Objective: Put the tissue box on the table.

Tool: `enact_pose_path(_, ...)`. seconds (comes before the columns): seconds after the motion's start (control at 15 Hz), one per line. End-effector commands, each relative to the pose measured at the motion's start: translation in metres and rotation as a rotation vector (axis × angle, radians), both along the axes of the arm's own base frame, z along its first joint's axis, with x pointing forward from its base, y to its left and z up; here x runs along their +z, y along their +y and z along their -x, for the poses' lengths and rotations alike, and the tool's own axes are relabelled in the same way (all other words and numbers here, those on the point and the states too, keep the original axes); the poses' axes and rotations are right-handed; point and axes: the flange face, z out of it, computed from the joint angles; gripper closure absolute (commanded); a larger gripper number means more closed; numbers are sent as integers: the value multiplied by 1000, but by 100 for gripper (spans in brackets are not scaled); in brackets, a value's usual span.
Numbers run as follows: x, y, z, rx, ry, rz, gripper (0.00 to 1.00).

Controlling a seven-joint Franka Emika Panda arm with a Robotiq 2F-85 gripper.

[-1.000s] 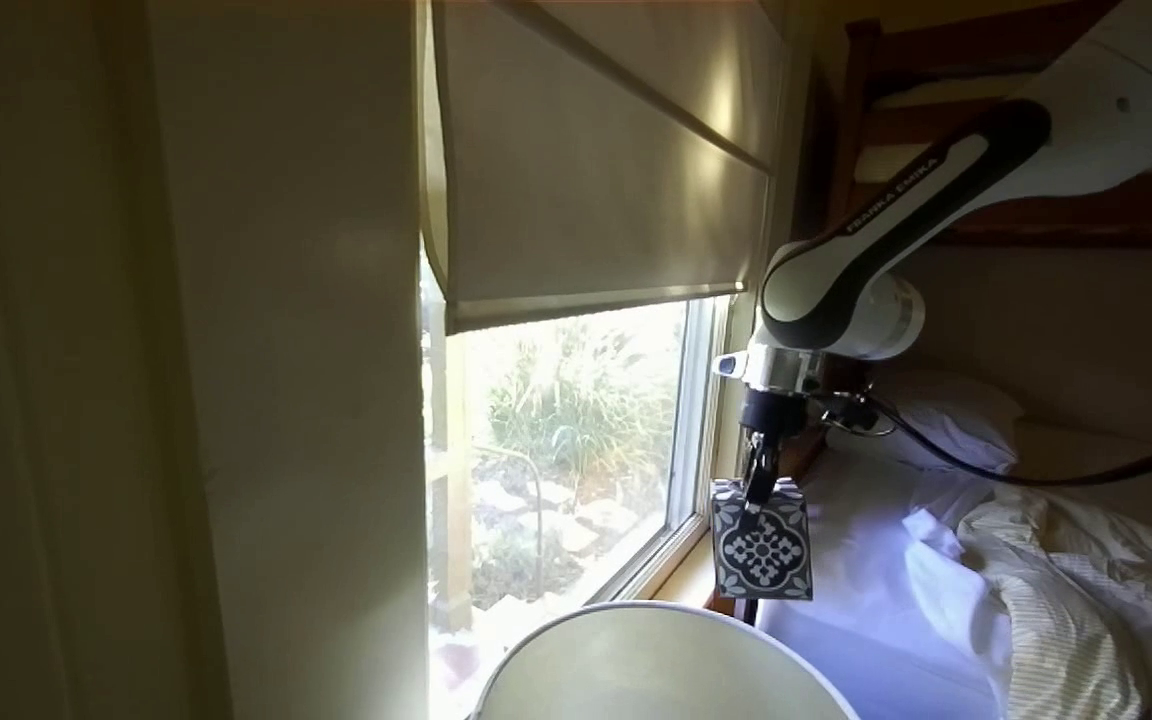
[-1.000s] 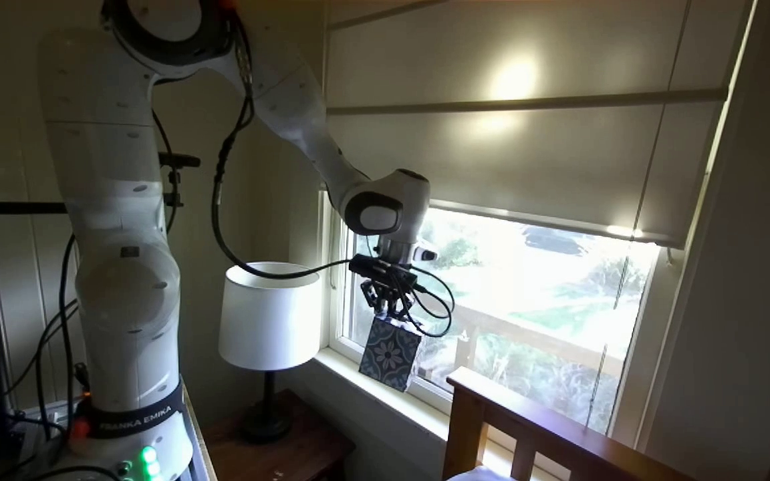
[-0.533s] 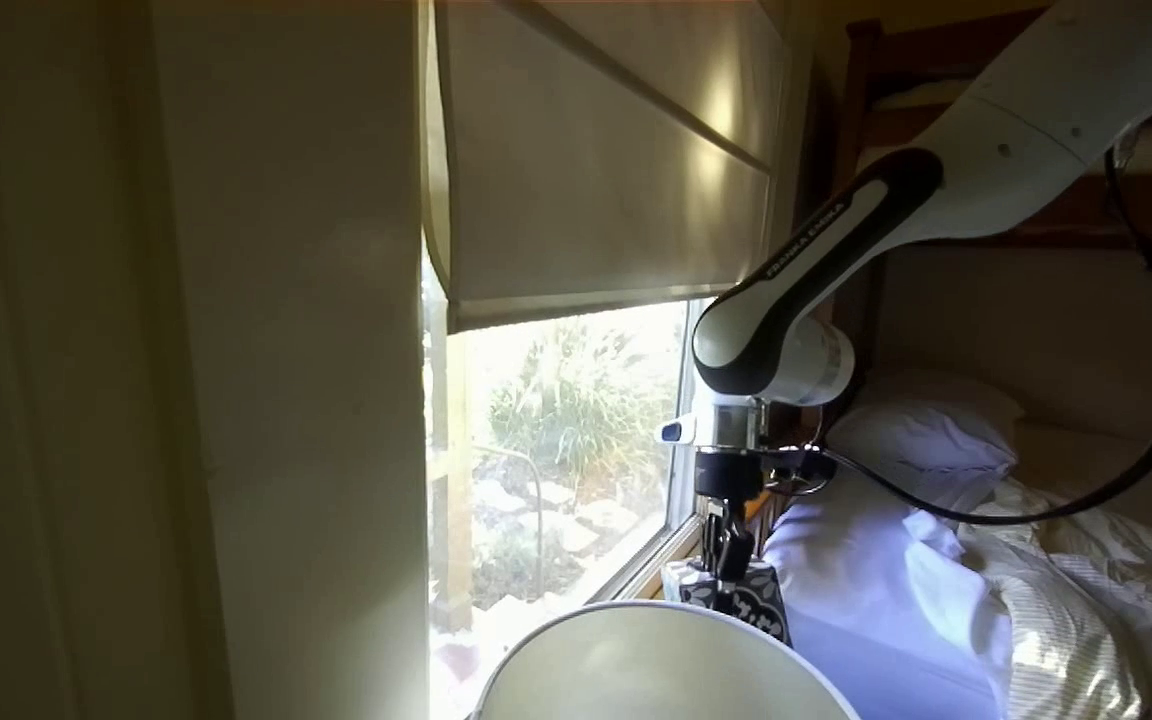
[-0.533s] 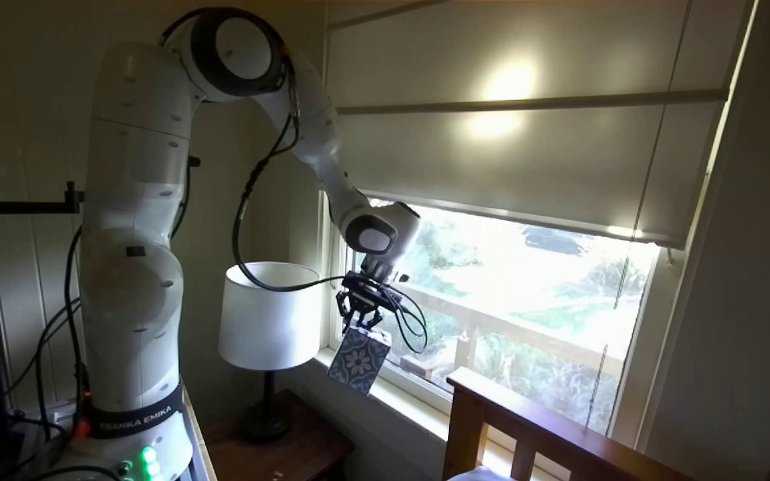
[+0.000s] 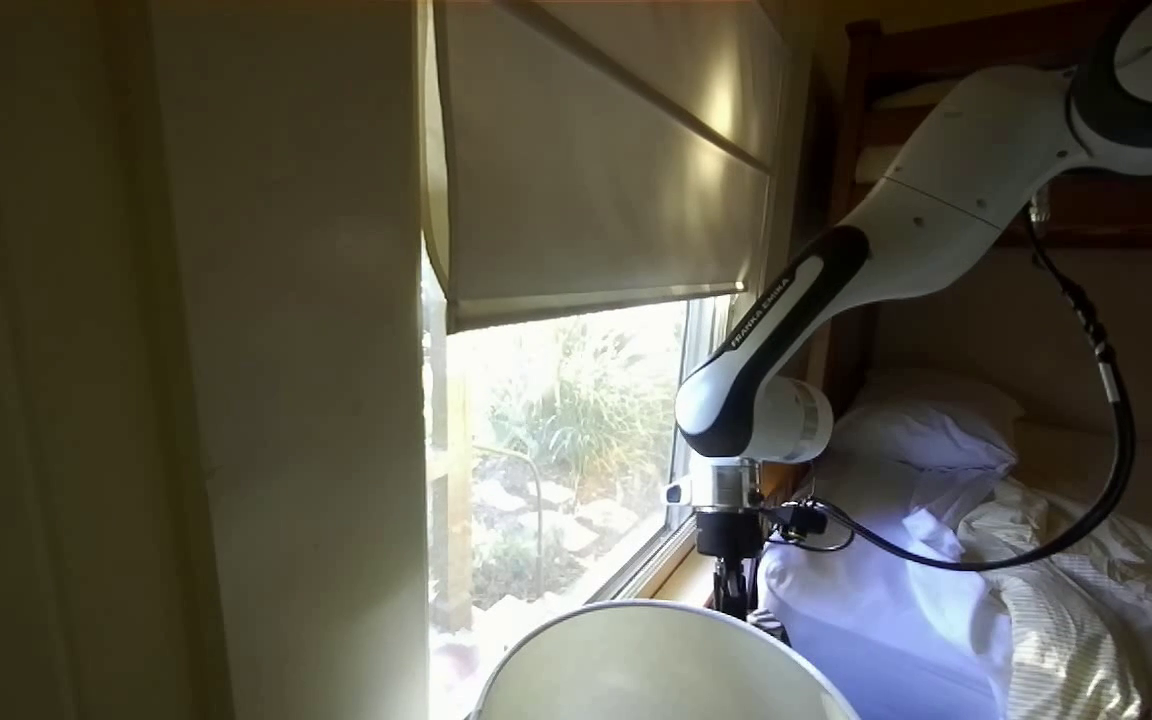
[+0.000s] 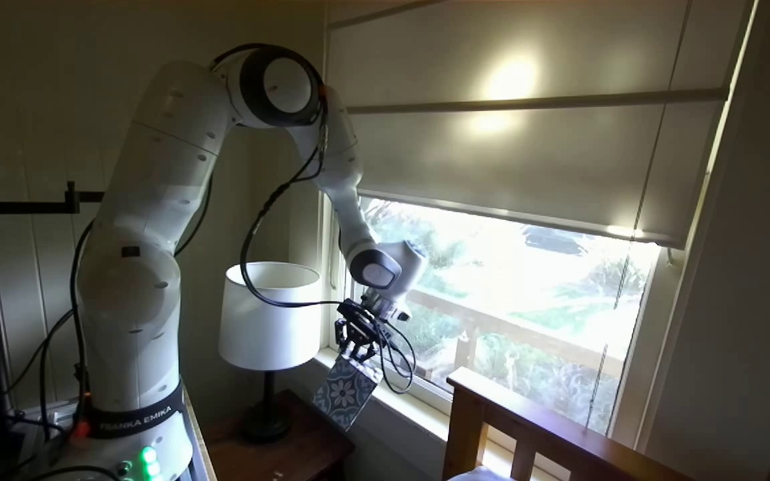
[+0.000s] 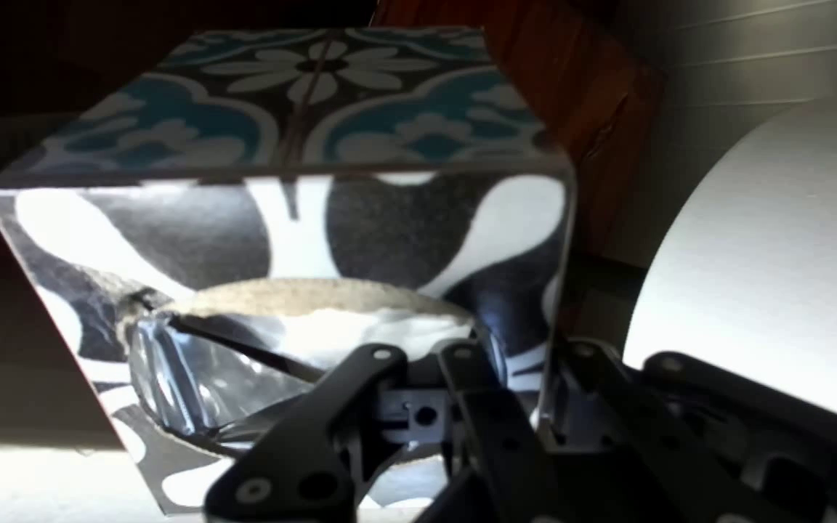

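The tissue box is a small cube with a patterned blue-grey and white face. It hangs tilted from my gripper, above the right edge of the brown wooden table. In an exterior view only a corner of the box shows behind the lampshade. In the wrist view the box fills the middle; my gripper is shut on one side wall, one finger inside the torn top opening and one outside. Red-brown wood, probably the table, shows past the box.
A lamp stands on the table; its white shade is left of the box, and also shows in an exterior view and the wrist view. The windowsill runs behind the box. A wooden bed frame stands to the right.
The arm has lowered, carrying the tissue box down and toward the lamp and table. The box is more tilted and has dropped mostly behind the lampshade in an exterior view.
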Motion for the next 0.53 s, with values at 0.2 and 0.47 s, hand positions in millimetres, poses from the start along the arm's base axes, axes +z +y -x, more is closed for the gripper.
enact_pose_path(0.2, -12, 3, 1, -100, 25, 31, 94)
enact_pose_path(0.47, -12, 3, 1, -110, 26, 32, 94)
